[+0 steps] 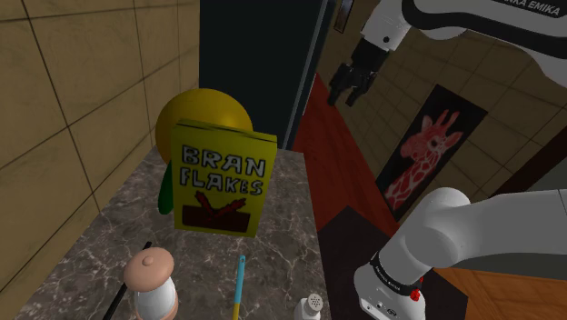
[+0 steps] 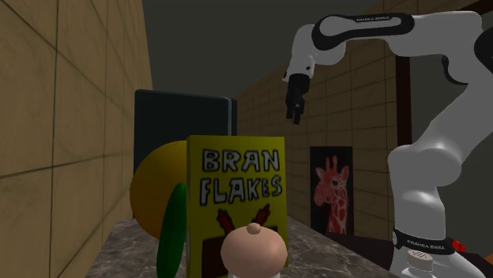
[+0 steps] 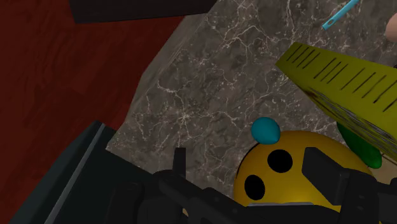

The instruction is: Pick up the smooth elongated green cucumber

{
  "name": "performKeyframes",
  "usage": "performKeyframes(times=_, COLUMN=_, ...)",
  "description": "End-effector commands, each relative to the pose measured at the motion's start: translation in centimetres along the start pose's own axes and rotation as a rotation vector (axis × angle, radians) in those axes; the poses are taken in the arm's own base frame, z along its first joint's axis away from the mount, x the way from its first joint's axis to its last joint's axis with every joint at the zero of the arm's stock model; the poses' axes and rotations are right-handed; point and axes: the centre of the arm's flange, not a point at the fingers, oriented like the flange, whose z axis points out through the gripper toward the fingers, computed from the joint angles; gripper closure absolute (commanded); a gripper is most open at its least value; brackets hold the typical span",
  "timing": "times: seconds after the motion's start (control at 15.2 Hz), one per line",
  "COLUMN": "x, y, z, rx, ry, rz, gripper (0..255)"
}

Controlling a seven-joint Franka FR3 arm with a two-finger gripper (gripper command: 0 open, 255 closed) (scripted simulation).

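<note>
One yellow Bran Flakes box (image 1: 222, 180), one round yellow object (image 1: 202, 114), one green cucumber (image 1: 165, 195), one thin blue stick (image 1: 240, 282), one pink-topped white jar (image 1: 150, 280), one small white shaker (image 1: 311, 305), one giraffe picture (image 1: 425, 155)

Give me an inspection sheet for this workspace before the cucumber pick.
Surface: veined stone counter.
Job's things: green cucumber, standing tilted beside the box, partly hidden by it.
Clutter: yellow Bran Flakes box, upright; yellow ball behind it; dome-topped bottle; blue stick; small white shaker.
Grippers: gripper open, holding nothing, raised well above the things.
Cables: nothing seen.
Surroundings: tiled walls, giraffe poster, red floor, dark cabinet.
</note>
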Motion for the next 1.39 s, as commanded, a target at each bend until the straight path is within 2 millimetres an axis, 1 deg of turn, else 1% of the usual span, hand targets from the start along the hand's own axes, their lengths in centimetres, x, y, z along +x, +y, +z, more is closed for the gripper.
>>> performKeyframes(times=0.0, x=0.0, y=0.0, z=0.0, rx=0.000, ry=0.000, rz=0.000, gripper=0)
performKeyframes(times=0.33, x=0.0, y=-5.1, z=3.7, rx=0.026, ry=0.014, rz=0.118, gripper=0)
performKeyframes(times=0.66, x=0.6, y=-10.2, z=7.2, rx=0.052, ry=0.028, rz=0.235, gripper=0)
performKeyframes(times=0.99, x=1.9, y=-15.4, z=10.6, rx=0.078, ry=0.041, rz=0.353, gripper=0)
performKeyframes(times=1.32, x=3.8, y=-20.4, z=13.9, rx=0.104, ry=0.055, rz=0.470, gripper=0)
